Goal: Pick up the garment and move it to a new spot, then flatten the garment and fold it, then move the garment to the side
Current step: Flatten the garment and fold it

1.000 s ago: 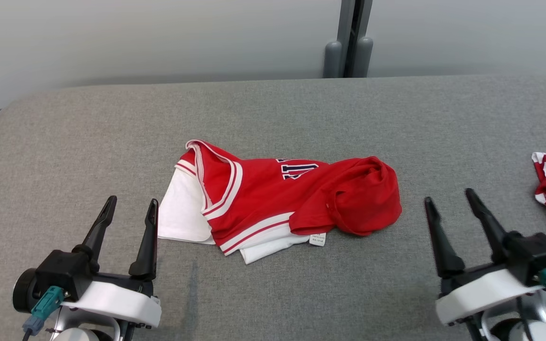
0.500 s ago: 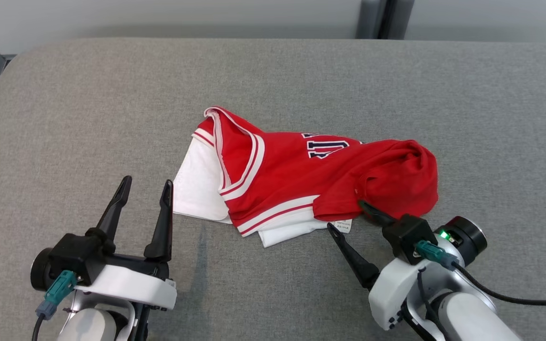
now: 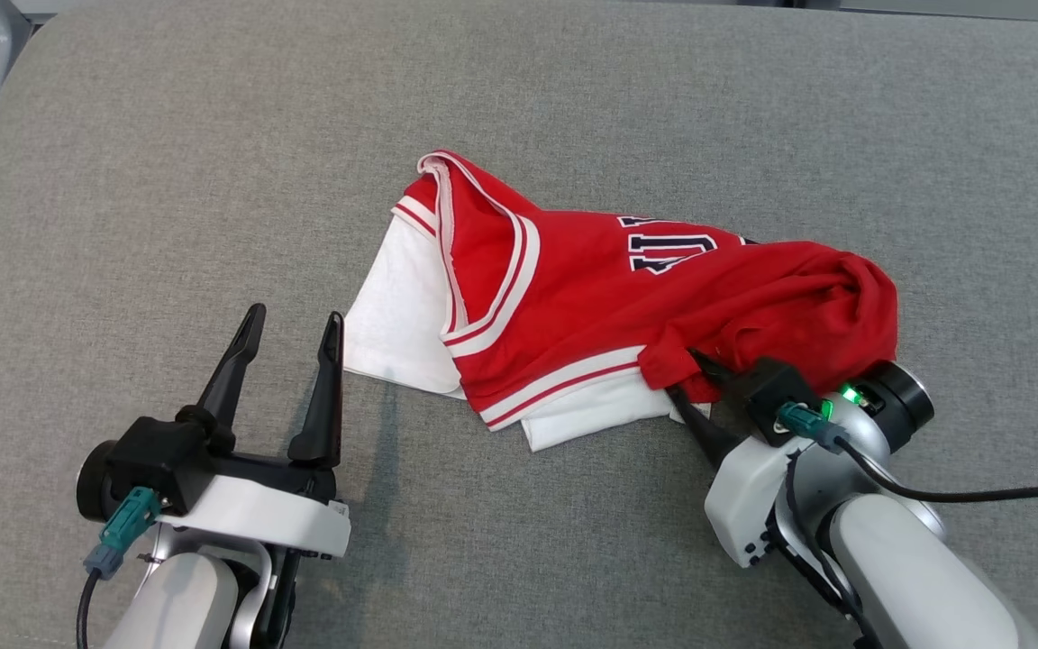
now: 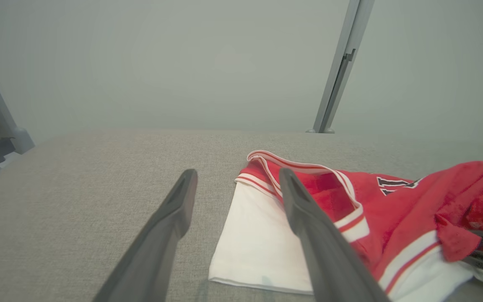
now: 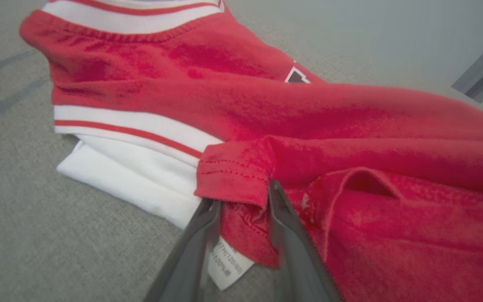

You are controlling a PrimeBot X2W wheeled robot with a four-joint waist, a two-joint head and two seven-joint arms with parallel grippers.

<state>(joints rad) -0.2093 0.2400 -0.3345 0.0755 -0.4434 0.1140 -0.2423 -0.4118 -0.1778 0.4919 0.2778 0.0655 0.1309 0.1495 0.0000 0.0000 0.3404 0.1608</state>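
A crumpled red garment point(image 3: 573, 306) with white trim is seen lying near the middle of the grey tabletop point(image 3: 168, 180). Its long axis is laid across the robot's front, from left to right, tilted so that the left end sits a little farther away than the right. At the left end a striped opening is turned up and away from the robot, and a flat white layer is spread out beside and below it. The right end is bunched into a loose red heap. Dark lettering is shown on the far side of the red panel, and a small white label point(image 5: 224, 262) is tucked under the near edge.

The left pincer point(image 3: 295, 315) is held released, its two fingers spread wide and pointed away from the robot, just beside the white layer's left edge and apart from it.

The right pincer point(image 3: 686, 377) is brought in low at the near edge of the red heap. Its fingers point(image 5: 285, 235) are set on either side of a hemmed red fold, with cloth between them; whether that fold is already clenched cannot be told.
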